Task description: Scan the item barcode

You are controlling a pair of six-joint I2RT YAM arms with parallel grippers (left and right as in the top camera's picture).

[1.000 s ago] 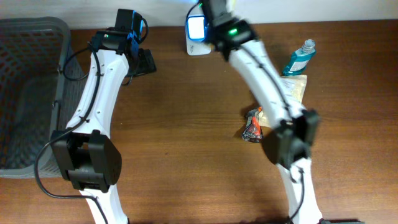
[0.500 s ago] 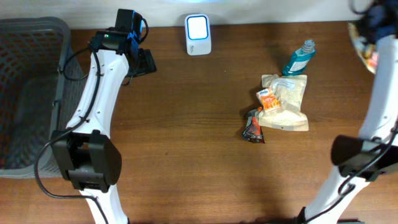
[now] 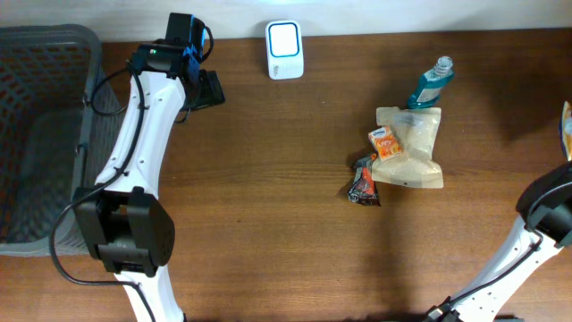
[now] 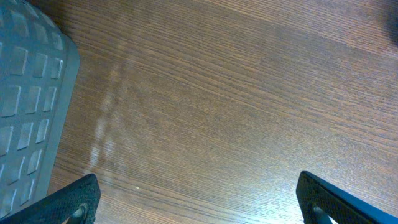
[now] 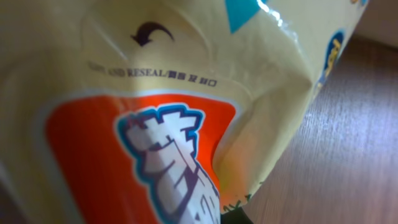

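Observation:
A yellow snack bag (image 5: 186, 93) with an orange label fills the right wrist view, and my right gripper is shut on it, its fingers hidden behind the bag. In the overhead view only a sliver of this bag (image 3: 567, 125) shows at the far right edge, above the right arm (image 3: 545, 215). The white scanner (image 3: 284, 49) with a blue-lit window stands at the back middle of the table, far from the bag. My left gripper (image 4: 199, 200) hangs open over bare wood beside the basket, nothing between its fingers (image 4: 78, 198).
A grey mesh basket (image 3: 36, 134) takes up the left side. Right of centre lie a blue bottle (image 3: 432, 80), a beige pouch (image 3: 416, 156), a small orange pack (image 3: 384, 141) and a red-and-black wrapper (image 3: 363, 182).
The right arm has swung from the scanner to the far right edge, carrying the yellow bag with it. The left arm has stayed still.

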